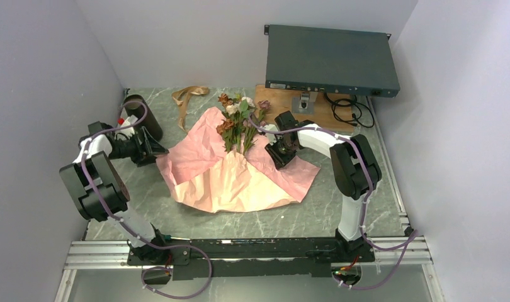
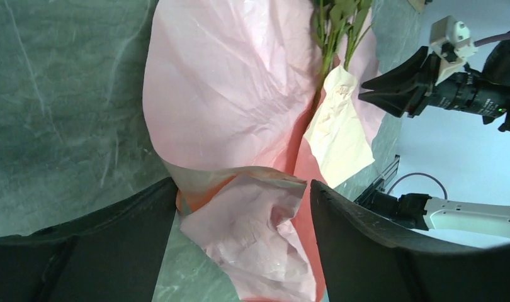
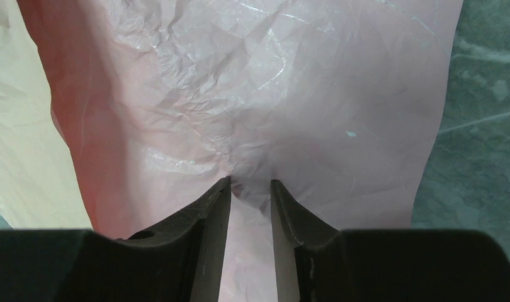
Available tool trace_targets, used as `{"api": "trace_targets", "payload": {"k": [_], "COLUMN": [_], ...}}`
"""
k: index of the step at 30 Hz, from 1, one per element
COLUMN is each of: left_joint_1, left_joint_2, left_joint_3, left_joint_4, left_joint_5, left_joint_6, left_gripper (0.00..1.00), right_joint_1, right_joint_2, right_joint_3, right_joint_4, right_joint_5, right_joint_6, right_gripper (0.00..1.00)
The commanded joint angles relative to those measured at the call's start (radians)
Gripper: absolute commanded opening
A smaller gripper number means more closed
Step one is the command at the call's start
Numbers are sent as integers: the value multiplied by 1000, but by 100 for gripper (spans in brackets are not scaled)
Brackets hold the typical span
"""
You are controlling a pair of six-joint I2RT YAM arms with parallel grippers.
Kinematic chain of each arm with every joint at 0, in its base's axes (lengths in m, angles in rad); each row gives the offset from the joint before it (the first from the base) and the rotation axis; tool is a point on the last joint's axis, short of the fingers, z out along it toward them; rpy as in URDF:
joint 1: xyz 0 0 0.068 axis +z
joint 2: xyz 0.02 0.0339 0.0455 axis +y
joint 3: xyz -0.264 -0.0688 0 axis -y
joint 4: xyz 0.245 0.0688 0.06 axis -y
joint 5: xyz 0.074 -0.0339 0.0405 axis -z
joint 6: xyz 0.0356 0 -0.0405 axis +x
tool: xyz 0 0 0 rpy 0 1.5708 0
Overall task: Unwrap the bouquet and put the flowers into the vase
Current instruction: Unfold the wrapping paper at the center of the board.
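Note:
The pink paper [image 1: 233, 173] lies spread flat on the table with the flowers [image 1: 238, 119] on its far part, heads away from me. Their green stems [image 2: 331, 38] show in the left wrist view. The black vase [image 1: 143, 115] stands at the far left, right behind my left gripper [image 1: 157, 151]. That left gripper [image 2: 243, 185] is open, wide, with the paper's crumpled left edge [image 2: 259, 226] between its fingers, not clamped. My right gripper [image 1: 279, 157] rests on the paper's right side. Its jaws [image 3: 250, 182] stand narrow, pinching a small puckered fold of paper [image 3: 240, 94].
A tan ribbon [image 1: 188, 97] lies loose behind the paper. A dark grey rack box [image 1: 331, 60] sits raised at the back right over a wooden board [image 1: 284, 100] and black cables [image 1: 350, 110]. Grey walls close in on the left, back and right.

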Motion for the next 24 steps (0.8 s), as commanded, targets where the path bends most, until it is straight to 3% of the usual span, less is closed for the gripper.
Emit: {"api": "trace_targets", "payload": {"k": [1, 11, 18, 21, 24], "left_joint_1": [4, -76, -82, -89, -104], "left_joint_2": [-69, -94, -167, -186, -211], "left_joint_3": [66, 83, 105, 121, 136], "left_joint_4": [-145, -134, -138, -159, -186], "left_joint_5": [13, 76, 13, -54, -175], "left_joint_6": [33, -46, -104, -104, -71], "left_gripper": [81, 72, 69, 55, 28], "right_joint_1": [8, 17, 17, 18, 17], "right_joint_2": [84, 87, 86, 89, 90], "right_joint_3": [-21, -15, -15, -13, -8], "right_joint_4": [78, 74, 71, 69, 65], "right_joint_5": [32, 34, 41, 41, 41], "right_joint_6": [-9, -10, -14, -15, -21], "right_gripper": [33, 33, 33, 33, 33]}}
